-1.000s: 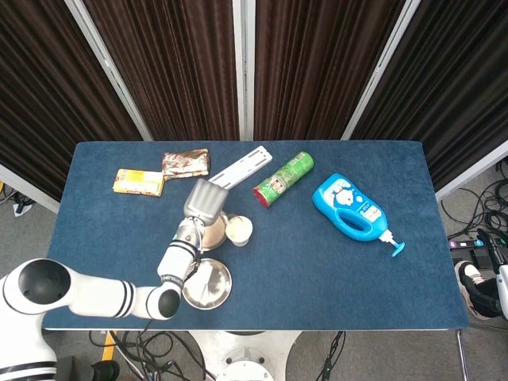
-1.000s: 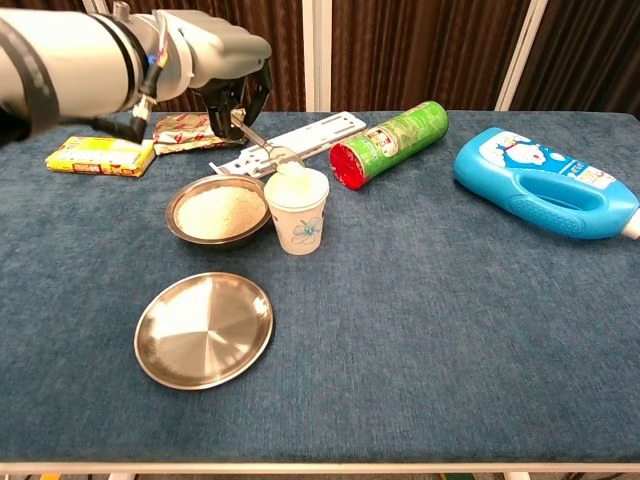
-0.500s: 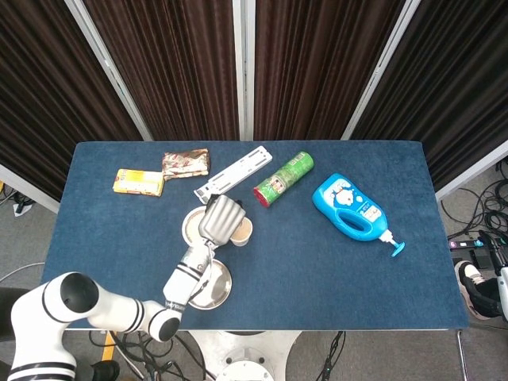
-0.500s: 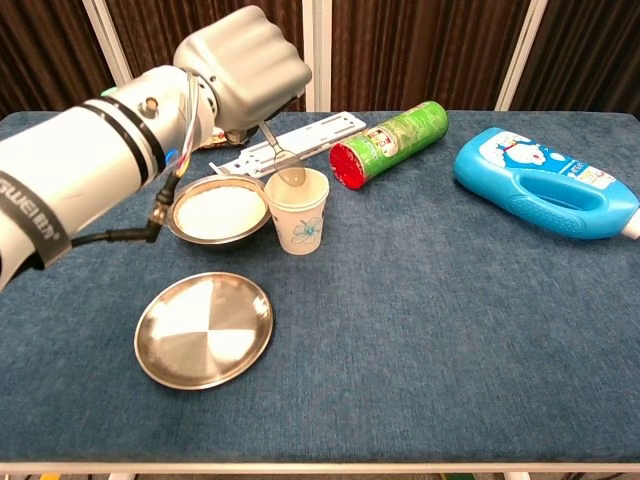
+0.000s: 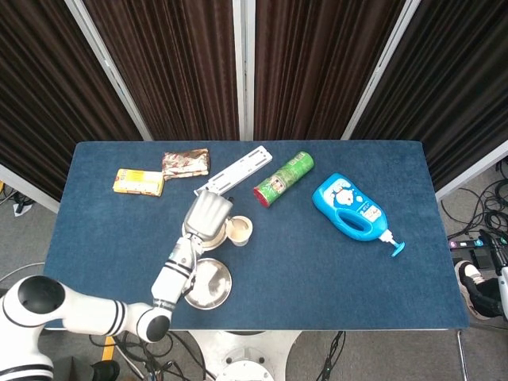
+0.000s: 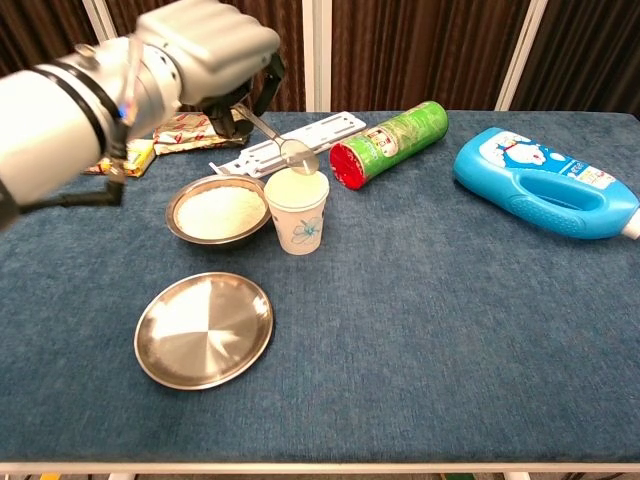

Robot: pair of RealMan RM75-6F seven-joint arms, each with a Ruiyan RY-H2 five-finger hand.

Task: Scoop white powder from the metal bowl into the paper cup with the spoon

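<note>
— Where is the spoon (image 6: 283, 141) just now?

— In the left hand (image 6: 208, 45), whose fingers are curled tight around the handle. The handle slants down and to the right out of the fist, and the spoon's bowl hangs just above the rim of the paper cup (image 6: 298, 210) (tilted, at the cup's far edge).

— And the cup itself?

— Upright on the blue table (image 6: 450, 300), filled with white powder nearly to the brim, and touching or almost touching the metal bowl (image 6: 217, 211) on its left. That bowl holds a bed of white powder. From the head view the hand (image 5: 208, 216) covers most of the bowl, with the cup (image 5: 239, 231) just beside it.

— The right hand?

— Only the head camera shows a bit of it, at the far right edge.

— Anything else close by?

— An empty metal plate (image 6: 204, 328) in front of the bowl, nearer the robot.
</note>
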